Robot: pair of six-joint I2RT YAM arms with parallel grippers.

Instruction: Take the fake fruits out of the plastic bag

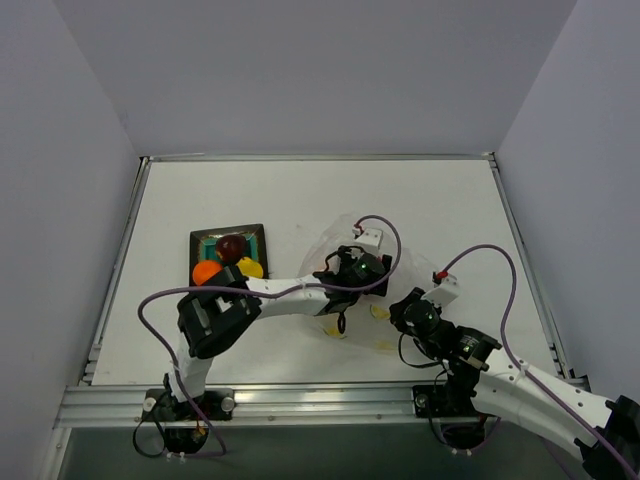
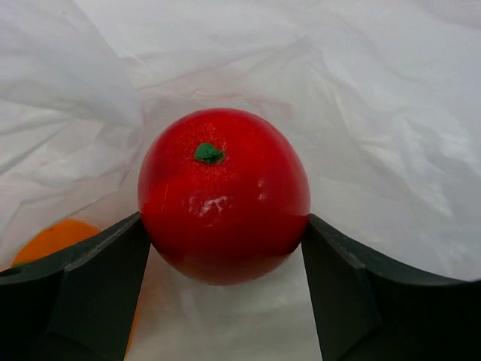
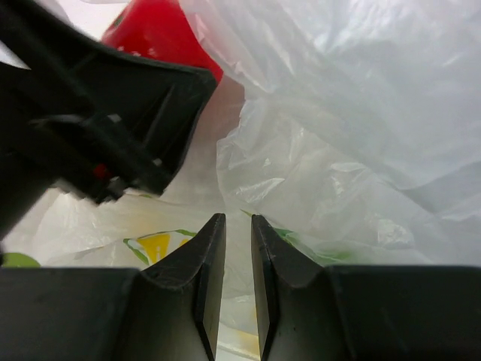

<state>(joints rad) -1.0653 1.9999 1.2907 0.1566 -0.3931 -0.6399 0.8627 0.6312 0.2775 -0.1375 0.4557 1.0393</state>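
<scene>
The clear plastic bag with lemon-slice print lies mid-table. My left gripper reaches into it. In the left wrist view the left gripper is shut on a glossy red fruit with a green stem, both fingers pressing its sides, with bag film all around. My right gripper is at the bag's near right edge. In the right wrist view the right gripper is nearly shut, pinching the bag's film. The red fruit and the left gripper show beyond.
A teal square plate with a dark rim stands left of the bag, with a dark red fruit, an orange fruit and a yellow fruit on or beside it. An orange shape shows through the plastic, low left.
</scene>
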